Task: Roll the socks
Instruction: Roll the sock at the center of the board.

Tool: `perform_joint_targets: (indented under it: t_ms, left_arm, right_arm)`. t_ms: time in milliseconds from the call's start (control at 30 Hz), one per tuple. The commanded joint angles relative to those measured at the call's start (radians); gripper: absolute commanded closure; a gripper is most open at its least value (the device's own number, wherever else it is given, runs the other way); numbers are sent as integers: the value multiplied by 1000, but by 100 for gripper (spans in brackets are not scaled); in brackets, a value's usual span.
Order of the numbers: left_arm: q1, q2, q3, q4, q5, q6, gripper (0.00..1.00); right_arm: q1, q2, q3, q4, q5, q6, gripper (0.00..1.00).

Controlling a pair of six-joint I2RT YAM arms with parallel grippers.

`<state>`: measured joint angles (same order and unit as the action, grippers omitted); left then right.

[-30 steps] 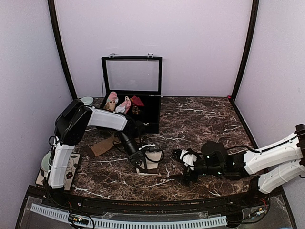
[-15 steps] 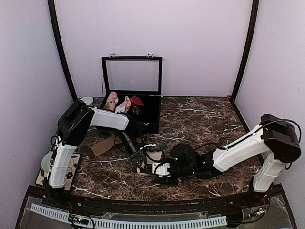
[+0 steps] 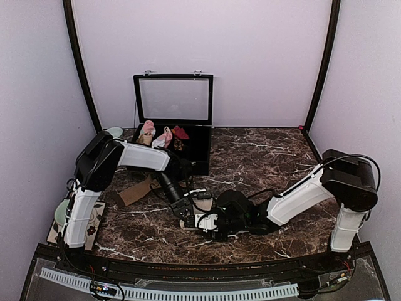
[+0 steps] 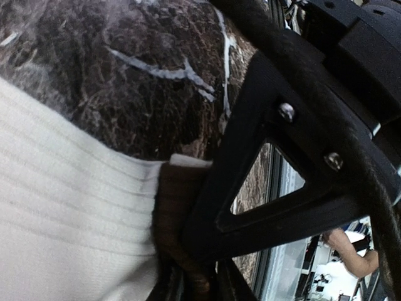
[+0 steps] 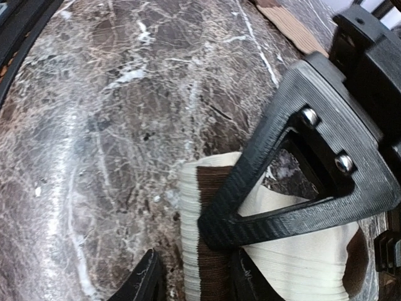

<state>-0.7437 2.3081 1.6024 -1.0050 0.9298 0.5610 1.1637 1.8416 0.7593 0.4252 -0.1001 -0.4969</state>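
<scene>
A cream sock (image 3: 203,204) with brown patches lies on the marble in front of the box. My left gripper (image 3: 188,211) is at its left end. In the left wrist view the left gripper (image 4: 197,285) is slightly open around the sock's brown band (image 4: 172,213), next to the ribbed cream fabric (image 4: 62,207). My right gripper (image 3: 208,221) has come in from the right. In the right wrist view the right gripper (image 5: 197,283) stands open astride the cream sock's (image 5: 294,251) brown-striped edge, with marble showing beside one finger. A tan sock (image 3: 133,191) lies flat to the left.
An open black case (image 3: 199,150) stands at the back with pink-and-white bundles (image 3: 155,135) and a dark red one (image 3: 180,132) inside. A floral mat (image 3: 94,222) and a pale green dish (image 3: 60,213) sit by the left arm's base.
The right arm has swung left across the table to the cream sock and its jaws have narrowed. The left arm stays on the sock.
</scene>
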Motion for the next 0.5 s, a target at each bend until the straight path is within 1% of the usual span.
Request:
perform_joint_targets:
  t_ms: [0,100,200,267,400,467]
  left_arm:
    - [-16,31,-18,39,-173,40,71]
    - [-13,-14,-28,1,-136,91,54]
    - [7,-95,-67,29,-136,101,49]
    - [36,-154,-98,66,-137,88,40]
    - [80,-288,-189,179,-178,77,38]
    - [81,-350,-240,223,-210,108,37]
  right_arm:
    - [-14,45,-9,2,5,32,67]
    - [-27,66,-11,-36,-12,63,77]
    - [-43,81,-18,-70,-48,99,92]
    - [-55,82,-31,-79,-69,132,100]
    - [-85,73,-55,-83,-130,213,100]
    - [-110,75,-51,-94,-192,266,100]
